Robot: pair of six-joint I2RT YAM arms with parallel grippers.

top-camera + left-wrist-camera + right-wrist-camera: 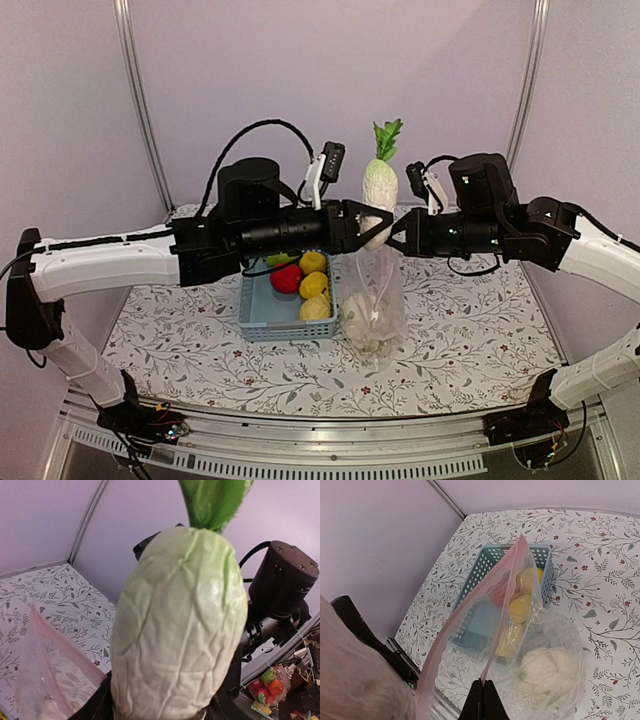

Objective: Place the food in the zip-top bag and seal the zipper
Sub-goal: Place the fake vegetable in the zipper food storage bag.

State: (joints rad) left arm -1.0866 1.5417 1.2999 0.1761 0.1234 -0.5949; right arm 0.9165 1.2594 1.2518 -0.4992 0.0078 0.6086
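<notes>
My left gripper [362,222] is shut on a pale white radish [380,185] with a green leaf tuft, held upright above the zip-top bag [375,300]. The radish [180,625] fills the left wrist view and hides the jaws. My right gripper [483,692] is shut on one lip of the bag [545,645], which hangs down to the table. The pink zipper [435,658] strip on the other lip bows away, so the mouth gapes. A white cauliflower [547,672] lies inside. Lemons [314,285] and a red tomato [287,278] sit in the basket.
The light-blue basket [262,305] stands on the flowered tablecloth just left of the bag, touching or nearly touching it. The two wrists meet close together over the table's middle. Metal frame posts [140,100] and purple walls close in the back.
</notes>
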